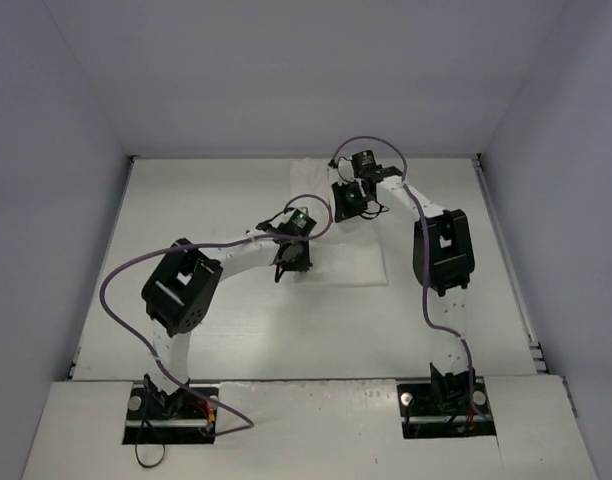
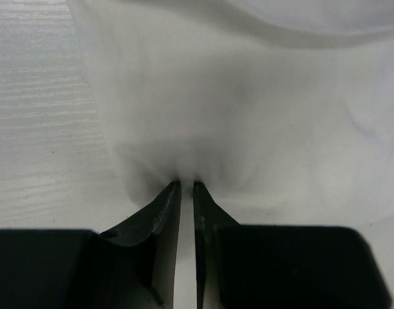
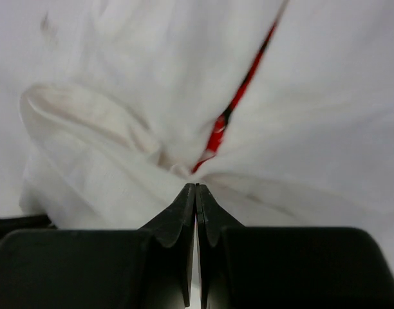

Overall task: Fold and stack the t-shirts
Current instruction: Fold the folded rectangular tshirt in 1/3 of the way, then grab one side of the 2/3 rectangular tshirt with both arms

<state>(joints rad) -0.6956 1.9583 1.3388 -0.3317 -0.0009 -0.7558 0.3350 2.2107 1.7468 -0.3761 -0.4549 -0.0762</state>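
Note:
The white t-shirt (image 1: 351, 252) lies partly folded on the white table between my two arms and is hard to tell from the surface. My left gripper (image 1: 289, 264) sits at its near left edge. In the left wrist view the jaws (image 2: 187, 183) stand a narrow slit apart, and the cloth (image 2: 248, 96) puckers into their tips. My right gripper (image 1: 346, 205) is over the shirt's far part. In the right wrist view its jaws (image 3: 196, 185) are pressed together on a gathered fold of fabric (image 3: 152, 77), right beside a red printed line (image 3: 239, 96).
Grey walls enclose the white table (image 1: 186, 200) on the left, back and right. Purple cables (image 1: 116, 290) loop off both arms. A raised rail runs along the table's right edge (image 1: 506, 250).

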